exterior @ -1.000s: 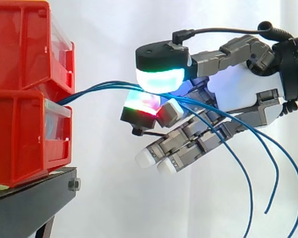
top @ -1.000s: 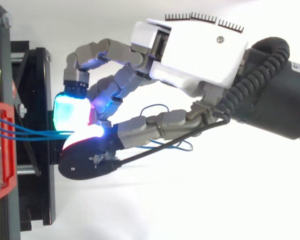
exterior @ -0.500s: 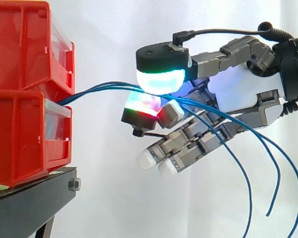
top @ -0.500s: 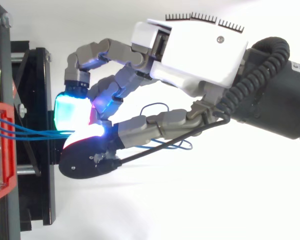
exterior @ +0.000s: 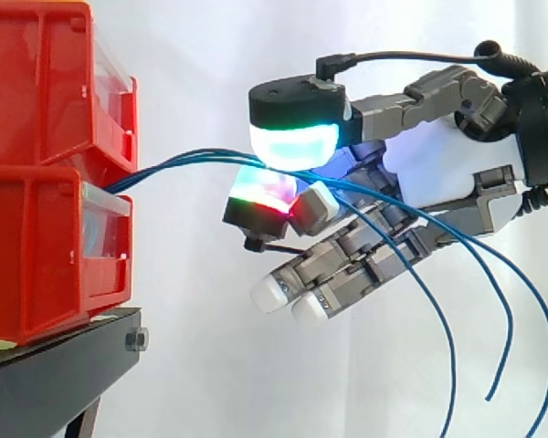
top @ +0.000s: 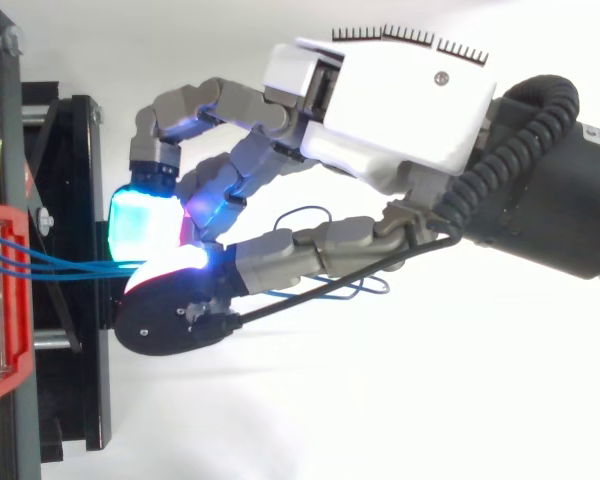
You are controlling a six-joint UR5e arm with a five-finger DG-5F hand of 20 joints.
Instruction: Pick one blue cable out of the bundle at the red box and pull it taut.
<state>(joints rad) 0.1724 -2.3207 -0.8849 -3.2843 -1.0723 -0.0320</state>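
Observation:
Three thin blue cables [exterior: 183, 164] come out of the gap between the two stacked red bins [exterior: 36, 255] and run right into my hand [exterior: 438, 173]. A cyan-green glowing pad [exterior: 294, 144] presses down on them from above. A pad glowing red and green [exterior: 260, 193] sits just under them, so the cables are pinched between the two. I cannot tell how many of the three are caught. Past the pinch the cables droop in long arcs [exterior: 493, 274] at the right. In the top view the cables [top: 60, 268] lead from the red bin [top: 0, 300] to the glowing pads [top: 145, 225].
The bins stand on a black stand [exterior: 64, 365] at the left, before a white curtain. Two more of my fingers with white pads [exterior: 272, 292] hang curled below the cables, holding nothing. The cables' free ends dangle under my wrist.
My hand has hardly moved. The pad on top has shifted slightly toward the bins in the top view, and the hanging cable ends have swung a little left.

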